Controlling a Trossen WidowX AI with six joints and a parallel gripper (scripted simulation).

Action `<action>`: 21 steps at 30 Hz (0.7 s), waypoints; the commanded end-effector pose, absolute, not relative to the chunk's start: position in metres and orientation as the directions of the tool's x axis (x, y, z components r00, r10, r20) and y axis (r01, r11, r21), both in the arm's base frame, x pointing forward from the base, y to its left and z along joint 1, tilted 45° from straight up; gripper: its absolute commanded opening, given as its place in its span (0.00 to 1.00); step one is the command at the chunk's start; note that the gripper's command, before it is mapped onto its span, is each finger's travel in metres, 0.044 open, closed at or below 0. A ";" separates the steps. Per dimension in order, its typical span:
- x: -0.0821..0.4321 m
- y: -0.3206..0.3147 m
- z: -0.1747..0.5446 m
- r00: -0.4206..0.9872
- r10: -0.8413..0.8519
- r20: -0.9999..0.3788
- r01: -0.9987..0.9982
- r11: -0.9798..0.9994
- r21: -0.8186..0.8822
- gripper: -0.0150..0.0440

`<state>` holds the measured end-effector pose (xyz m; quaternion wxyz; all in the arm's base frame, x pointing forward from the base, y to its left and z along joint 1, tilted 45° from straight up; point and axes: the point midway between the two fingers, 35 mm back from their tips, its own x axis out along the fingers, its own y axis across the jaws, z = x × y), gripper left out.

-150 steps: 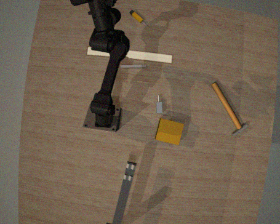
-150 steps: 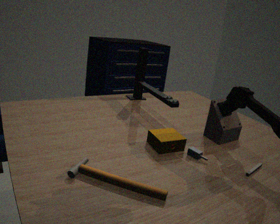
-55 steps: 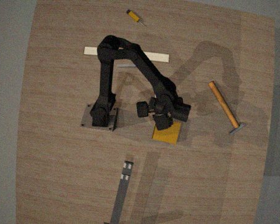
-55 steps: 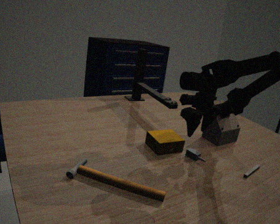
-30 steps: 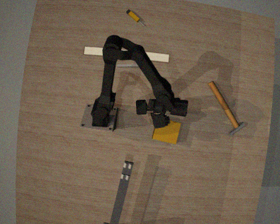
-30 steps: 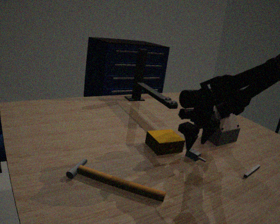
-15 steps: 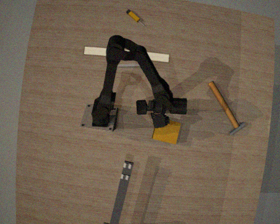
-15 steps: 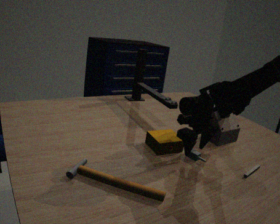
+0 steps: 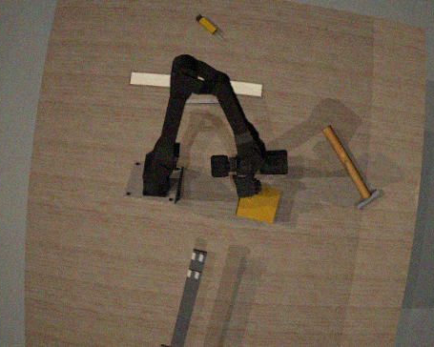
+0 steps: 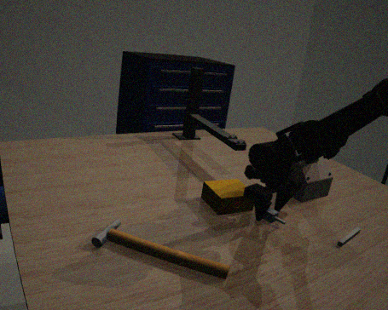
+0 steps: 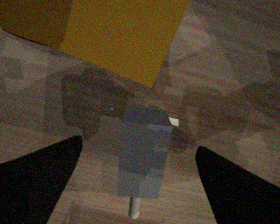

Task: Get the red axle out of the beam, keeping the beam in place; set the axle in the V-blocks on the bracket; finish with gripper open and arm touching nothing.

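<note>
gripper (image 9: 247, 186) (image 10: 268, 213) (image 11: 140, 147): fingers standing apart, flanking grey block (image 10: 271, 215) (image 11: 144, 157)
bracket (image 9: 188, 295) (image 10: 213, 129): standing on the far side, exterior view
red axle: not showing distinguishably, place uncertain

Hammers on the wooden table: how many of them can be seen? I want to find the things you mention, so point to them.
1. The hammer (image 9: 346, 162) (image 10: 168, 252) lies beyond the yellow block (image 9: 259, 206) (image 10: 226, 188) (image 11: 122, 40), away from the arm's base. Others could be hidden.

Top looks down from high; exterior looks obliquely across, seemingly from tableside, sharing the tabletop; wrist faces down close
</note>
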<state>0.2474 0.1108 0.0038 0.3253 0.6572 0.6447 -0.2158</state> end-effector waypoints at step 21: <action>0.247 0.105 0.006 0.072 0.705 -0.705 0.989 0.040 0.141 0.25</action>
